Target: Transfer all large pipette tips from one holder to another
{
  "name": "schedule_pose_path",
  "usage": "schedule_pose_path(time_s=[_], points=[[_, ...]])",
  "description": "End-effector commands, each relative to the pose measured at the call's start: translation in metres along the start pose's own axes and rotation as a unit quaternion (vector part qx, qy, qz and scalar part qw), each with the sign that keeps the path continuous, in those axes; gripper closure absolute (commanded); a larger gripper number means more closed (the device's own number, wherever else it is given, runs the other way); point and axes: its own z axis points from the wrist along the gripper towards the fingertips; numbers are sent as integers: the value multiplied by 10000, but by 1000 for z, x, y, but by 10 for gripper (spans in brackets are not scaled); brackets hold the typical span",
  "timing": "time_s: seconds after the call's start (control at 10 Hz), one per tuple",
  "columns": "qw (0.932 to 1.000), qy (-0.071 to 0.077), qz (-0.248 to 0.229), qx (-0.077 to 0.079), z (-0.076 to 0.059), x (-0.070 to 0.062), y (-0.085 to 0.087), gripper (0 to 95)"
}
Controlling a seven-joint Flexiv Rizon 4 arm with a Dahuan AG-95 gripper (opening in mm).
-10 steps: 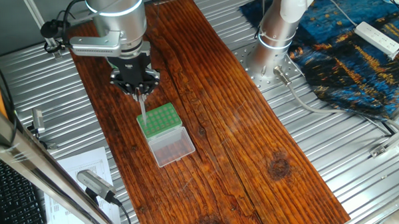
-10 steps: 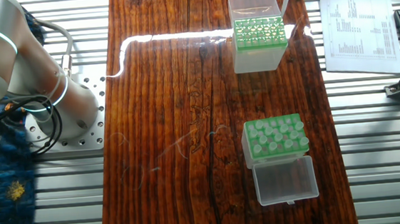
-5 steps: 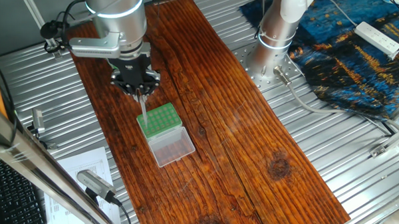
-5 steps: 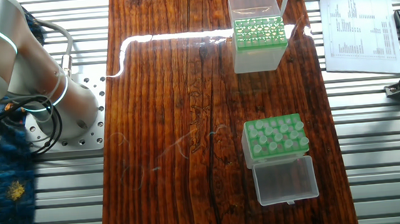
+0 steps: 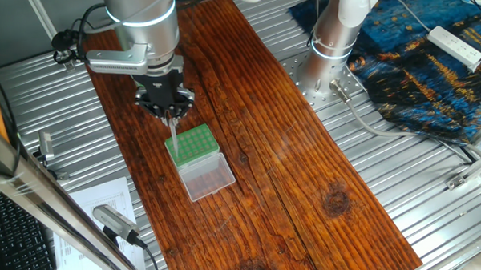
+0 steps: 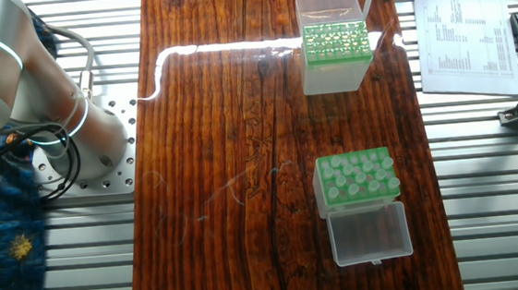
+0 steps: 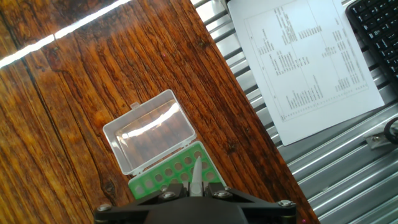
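Hand [image 5: 171, 116] clamped on one pipette tip [image 5: 174, 136] above low green rack [image 5: 191, 143]; fingers mostly hidden; rack near tabletop [image 5: 303, 177] edge.

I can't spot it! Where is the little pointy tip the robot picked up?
The pipette tip hangs from the gripper, pointing down over the low green rack with its clear lid open; in the hand view it shows bottom centre.

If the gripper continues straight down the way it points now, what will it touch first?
Most likely the low green rack. The gripper holds a pipette tip pointing down over the rack's holed top, beside its open clear lid. The remaining gap and the exact hole are unclear.
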Motion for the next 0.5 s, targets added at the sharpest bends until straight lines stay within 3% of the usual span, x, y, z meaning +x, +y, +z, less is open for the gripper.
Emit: schedule_pose_path(time_s=[0.1,0.5], points=[[10000,18,-8,9,2,-2,0,950],[10000,34,-25,28,4,-3,0,950]])
